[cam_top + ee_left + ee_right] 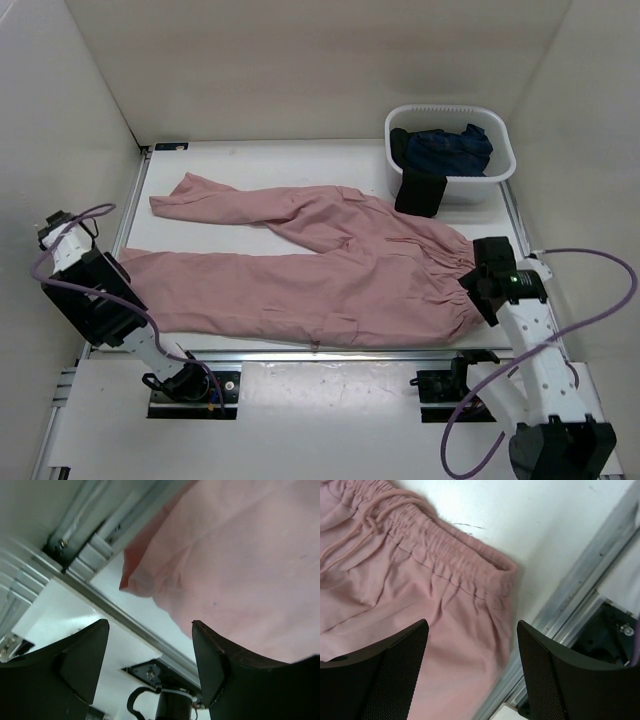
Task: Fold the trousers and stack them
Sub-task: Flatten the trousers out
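Note:
The dusty-pink trousers point(320, 260) lie spread flat on the white table, waist to the right and both legs reaching left. My left gripper point(118, 285) hovers open by the near leg's cuff. In the left wrist view that cuff point(135, 577) lies just beyond the fingers, and nothing is between the left gripper's point(149, 630) jaws. My right gripper point(474, 290) hangs open above the waist's near corner. The right wrist view shows the gathered waistband point(455, 555) and drawstring point(370, 515), with cloth lying flat under the open right gripper point(472, 627).
A white basket point(500, 170) stands at the back right, holding a dark navy garment point(445, 150). A black garment point(420, 192) hangs over its front. An aluminium rail point(330, 355) runs along the table's near edge. White walls close in the left, back and right.

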You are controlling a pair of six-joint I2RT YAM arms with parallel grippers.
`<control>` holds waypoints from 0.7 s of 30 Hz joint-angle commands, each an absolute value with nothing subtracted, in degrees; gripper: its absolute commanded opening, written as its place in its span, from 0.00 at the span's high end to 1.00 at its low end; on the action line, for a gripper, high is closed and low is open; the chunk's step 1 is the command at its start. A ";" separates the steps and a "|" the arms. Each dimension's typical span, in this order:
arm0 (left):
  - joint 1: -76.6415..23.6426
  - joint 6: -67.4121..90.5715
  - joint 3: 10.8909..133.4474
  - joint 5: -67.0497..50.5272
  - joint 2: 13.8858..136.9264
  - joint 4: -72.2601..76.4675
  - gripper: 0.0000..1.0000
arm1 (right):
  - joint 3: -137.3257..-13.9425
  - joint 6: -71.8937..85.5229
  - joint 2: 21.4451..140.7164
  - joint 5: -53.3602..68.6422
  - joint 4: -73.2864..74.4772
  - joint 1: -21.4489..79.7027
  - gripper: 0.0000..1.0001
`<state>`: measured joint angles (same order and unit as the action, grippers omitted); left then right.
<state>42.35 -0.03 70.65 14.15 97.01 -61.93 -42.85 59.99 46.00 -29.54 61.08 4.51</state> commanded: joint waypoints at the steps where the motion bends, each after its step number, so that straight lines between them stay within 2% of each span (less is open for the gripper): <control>1: 42.80 0.00 74.96 10.28 95.79 -58.45 0.21 | -45.18 53.79 51.92 -26.46 54.59 4.92 0.24; 5: 38.51 0.00 75.06 6.94 99.49 -57.83 0.21 | -43.60 53.26 56.67 -24.96 49.85 5.45 0.26; 9: 36.30 0.00 66.81 14.66 102.39 -51.25 0.23 | -38.43 57.56 61.60 -22.34 50.36 -1.02 0.44; 12: 37.44 0.00 61.88 15.48 101.87 -48.34 0.26 | -33.50 57.57 60.74 -15.39 46.33 -5.26 0.45; 14: 36.40 0.00 63.53 10.15 97.51 -49.73 0.27 | -32.52 55.91 59.51 -15.38 45.09 -5.27 0.45; 17: 32.37 0.00 71.32 3.72 91.34 -50.54 0.20 | -39.62 51.87 60.73 -18.10 46.05 -5.27 0.45; 21: 25.68 0.00 82.58 3.69 93.42 -50.54 0.13 | -54.53 44.94 67.56 -20.21 46.05 -5.27 0.42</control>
<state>30.50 -0.01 73.82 7.51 96.20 -52.75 -43.11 51.86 64.05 -18.52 48.84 -4.93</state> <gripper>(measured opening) 0.845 0.558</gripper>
